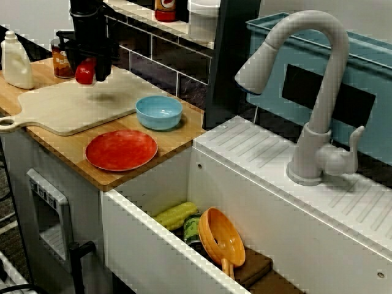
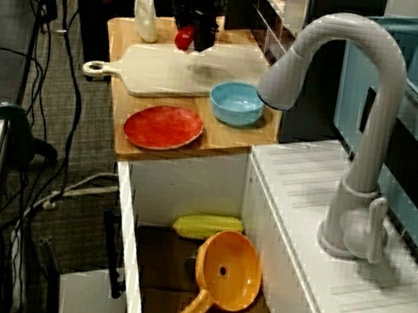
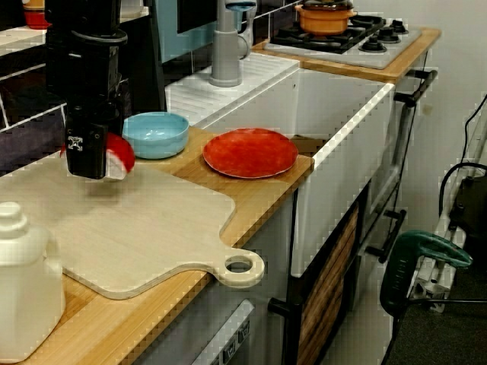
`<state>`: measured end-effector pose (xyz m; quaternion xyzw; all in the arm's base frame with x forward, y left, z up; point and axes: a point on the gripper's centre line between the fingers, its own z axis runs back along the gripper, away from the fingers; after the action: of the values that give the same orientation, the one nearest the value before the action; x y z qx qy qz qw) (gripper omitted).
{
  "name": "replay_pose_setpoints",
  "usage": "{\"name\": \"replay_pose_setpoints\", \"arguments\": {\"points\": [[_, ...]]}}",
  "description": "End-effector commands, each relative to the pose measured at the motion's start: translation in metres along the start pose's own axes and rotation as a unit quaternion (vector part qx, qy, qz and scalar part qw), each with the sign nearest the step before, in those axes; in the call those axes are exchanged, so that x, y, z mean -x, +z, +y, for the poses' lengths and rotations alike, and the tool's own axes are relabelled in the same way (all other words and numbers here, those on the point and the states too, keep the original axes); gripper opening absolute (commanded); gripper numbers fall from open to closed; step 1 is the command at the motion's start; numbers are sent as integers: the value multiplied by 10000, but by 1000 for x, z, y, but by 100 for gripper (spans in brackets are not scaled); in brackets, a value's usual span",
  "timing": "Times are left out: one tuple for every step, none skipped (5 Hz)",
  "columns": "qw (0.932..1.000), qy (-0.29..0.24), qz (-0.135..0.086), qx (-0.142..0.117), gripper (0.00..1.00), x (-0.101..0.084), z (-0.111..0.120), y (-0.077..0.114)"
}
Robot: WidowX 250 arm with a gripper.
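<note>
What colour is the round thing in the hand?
The round thing is red, clearest in the view from the front.

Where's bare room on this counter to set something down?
The board is mostly bare, bottle to bowl. Crowded: its far corner, where the end effector holds a red item near the jar; plate and bowl fill the sink side.

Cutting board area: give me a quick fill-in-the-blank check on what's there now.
The small red round object hangs above the pale wooden cutting board, held in the black ____.
The light blue bowl stands beside a round plate coloured ____.
The yellow corn cob and orange strainer lie inside the white ____.
Missing: gripper; red; sink.
</note>
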<state>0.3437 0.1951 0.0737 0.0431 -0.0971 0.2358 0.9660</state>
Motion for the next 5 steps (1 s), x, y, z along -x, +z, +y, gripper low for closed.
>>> {"name": "replay_pose_setpoints", "arguments": {"points": [[9995, -33, -303, -108, 0, -14, 7, 12], [9995, -33, -272, -151, 0, -13, 7, 9], [9995, -54, -229, -232, 0, -11, 5, 4], [9994, 4, -164, -313, 0, -11, 5, 3], [9994, 41, -111, -334, 71, -13, 6, 5]]}}
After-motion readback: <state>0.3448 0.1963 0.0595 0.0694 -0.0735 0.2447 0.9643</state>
